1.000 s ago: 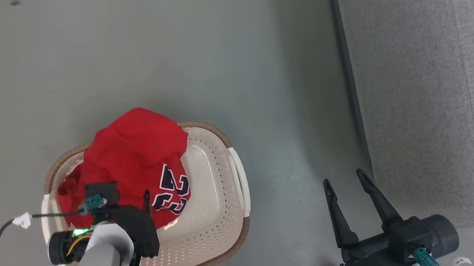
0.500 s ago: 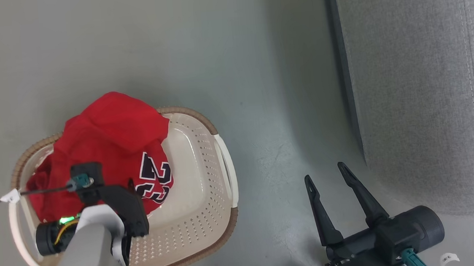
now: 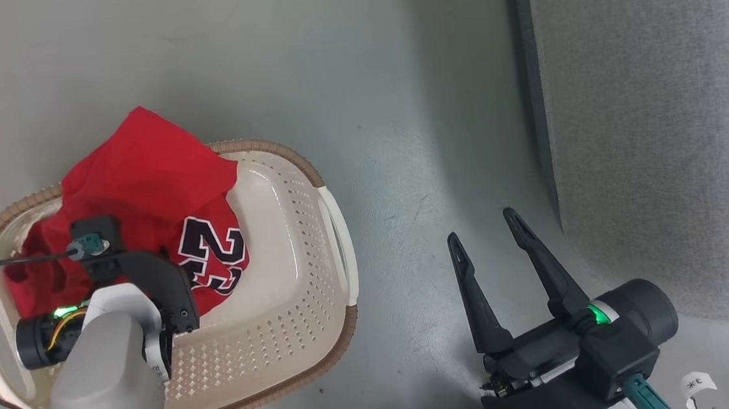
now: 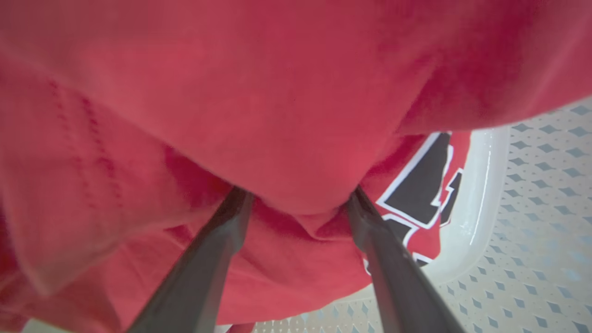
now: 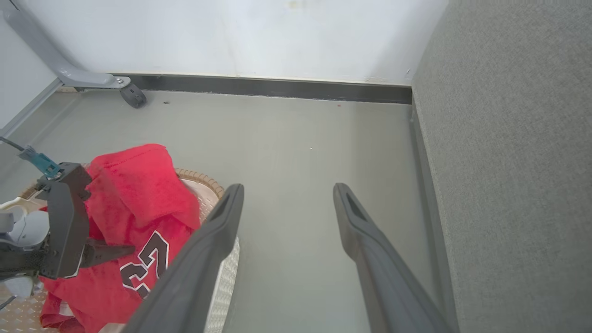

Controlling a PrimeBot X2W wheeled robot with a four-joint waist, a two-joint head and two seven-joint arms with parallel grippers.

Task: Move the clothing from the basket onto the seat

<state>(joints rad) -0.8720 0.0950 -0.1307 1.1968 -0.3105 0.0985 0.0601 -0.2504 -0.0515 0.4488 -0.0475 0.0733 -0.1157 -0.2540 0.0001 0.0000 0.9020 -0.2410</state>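
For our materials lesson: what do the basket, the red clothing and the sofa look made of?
Basket: glossy cream plastic, seemingly; moulded holes, shine.
Clothing: soft matte fabric; it folds and drapes.
Sofa: grey woven upholstery; visible weave and stitched seam.

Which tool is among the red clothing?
The left tool: its fingers straddle a fold of clothing in the basket; the right tool hangs over floor.
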